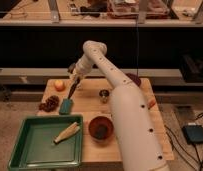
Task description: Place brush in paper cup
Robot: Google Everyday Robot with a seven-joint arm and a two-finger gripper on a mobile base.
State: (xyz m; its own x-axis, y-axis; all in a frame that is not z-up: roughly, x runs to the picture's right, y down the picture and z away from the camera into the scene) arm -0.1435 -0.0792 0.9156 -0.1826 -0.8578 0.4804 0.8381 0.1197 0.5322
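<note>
My gripper [75, 76] hangs over the back left of the wooden table [90, 107], shut on the top of the brush [72, 91]. The brush is a slim dark stick that slants down and to the left. Its lower tip ends just above a teal block [66, 106]. The arm reaches up from the lower right, bends at a white elbow [93, 50] and comes down to the gripper. The paper cup is hidden in this view.
An orange fruit [59, 85] lies left of the brush and a dark bumpy cluster [49, 103] beside the teal block. A green tray [25, 150] holds a pale husk [66, 132]. A brown bowl [101, 128] and a small metal cup [103, 95] stand nearby.
</note>
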